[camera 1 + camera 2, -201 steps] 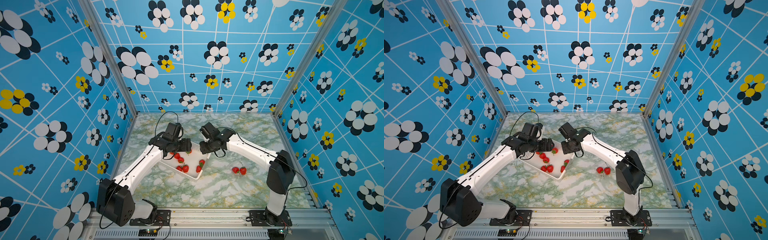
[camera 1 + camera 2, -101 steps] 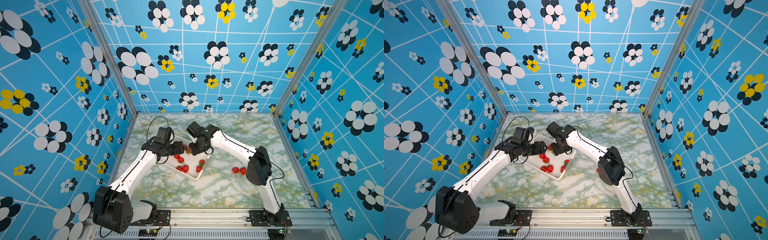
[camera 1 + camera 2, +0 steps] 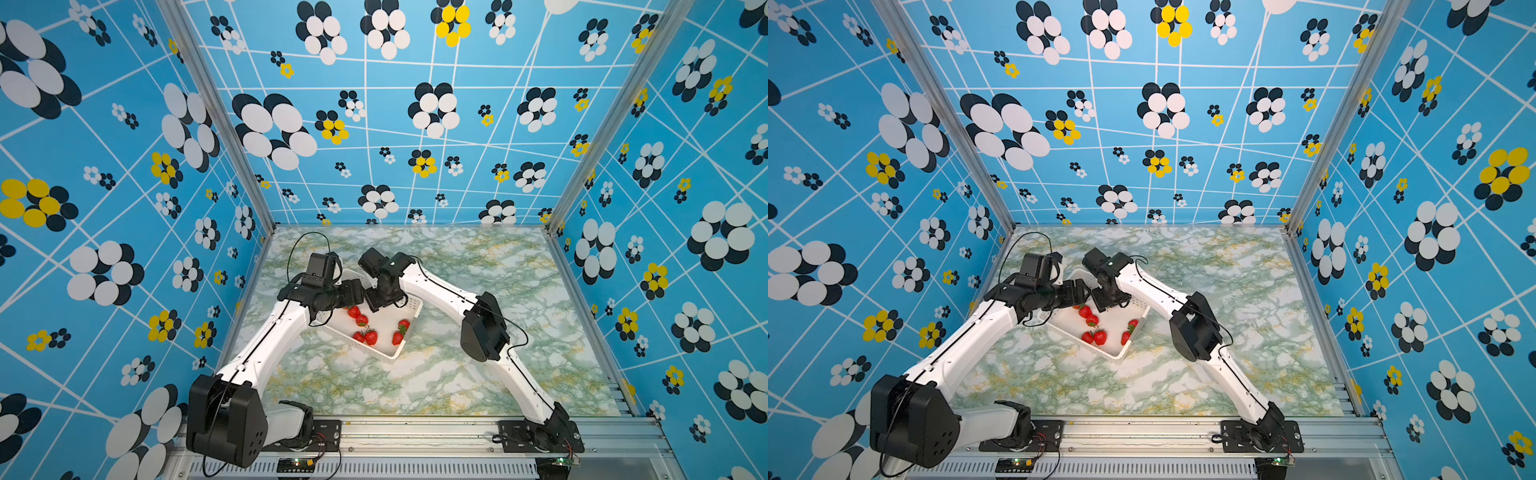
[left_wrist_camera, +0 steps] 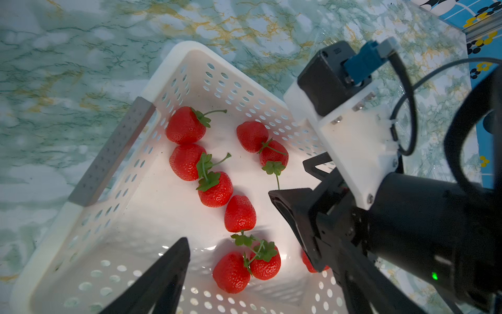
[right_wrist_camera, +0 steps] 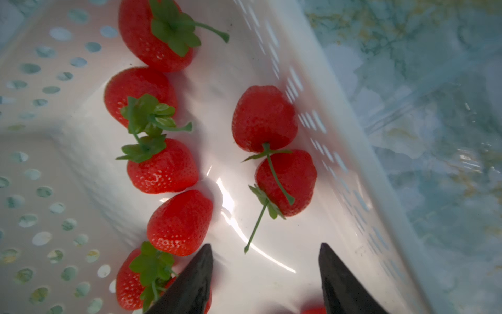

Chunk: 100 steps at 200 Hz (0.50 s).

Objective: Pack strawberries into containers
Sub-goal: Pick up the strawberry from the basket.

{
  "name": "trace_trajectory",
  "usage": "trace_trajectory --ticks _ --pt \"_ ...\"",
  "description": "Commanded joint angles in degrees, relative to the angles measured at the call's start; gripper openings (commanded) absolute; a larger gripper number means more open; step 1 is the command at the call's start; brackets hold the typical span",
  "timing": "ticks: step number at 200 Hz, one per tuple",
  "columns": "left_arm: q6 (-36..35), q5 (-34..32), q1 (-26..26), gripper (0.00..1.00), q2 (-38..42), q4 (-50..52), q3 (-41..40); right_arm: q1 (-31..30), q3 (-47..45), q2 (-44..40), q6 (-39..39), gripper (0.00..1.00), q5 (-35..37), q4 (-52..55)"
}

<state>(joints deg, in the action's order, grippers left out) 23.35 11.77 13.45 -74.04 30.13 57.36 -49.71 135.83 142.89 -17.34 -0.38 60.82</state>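
Since a second ago the right arm [image 3: 440,291] has folded its elbow in toward the left and carried the right gripper [image 5: 264,246] leftward over the far part of the basket [image 3: 390,355]. The left gripper [image 3: 357,297] has shifted a little to the left, and the basket has stayed put on the marbled table [image 3: 415,386]. We count two arms, two grippers and one white perforated basket. We count nine strawberries [image 4: 240,213] in the left wrist view, all lying on the basket floor: a row of four down the middle, a touching pair by the right wall, two more touching each other below the left gripper, and one half hidden behind the right gripper's fingers. In both top views only six of them show, toward the basket's near end, the rest lying under the grippers. Two berries that lay on the table right of the basket earlier are now covered by the right arm's elbow. The right gripper's fingertips stand apart over the basket floor with nothing between them, and the left gripper is spread wide above the berries and holds nothing. The containers [image 5: 445,141] show only as clear plastic glinting on the table just outside the basket's wall; how many there are we cannot tell.
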Motion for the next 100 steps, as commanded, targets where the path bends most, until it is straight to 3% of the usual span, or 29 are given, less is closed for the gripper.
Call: trace_trajectory --ticks 1,100 --pt "-0.16 1.30 -0.67 0.86 -0.13 -0.51 -1.17 -0.04 1.89 1.26 -0.06 0.65 1.17 1.79" --pt "-0.92 2.12 -1.28 0.86 -0.32 -1.04 -1.64 0.06 3.38 3.76 -1.99 0.68 5.58 -4.82"
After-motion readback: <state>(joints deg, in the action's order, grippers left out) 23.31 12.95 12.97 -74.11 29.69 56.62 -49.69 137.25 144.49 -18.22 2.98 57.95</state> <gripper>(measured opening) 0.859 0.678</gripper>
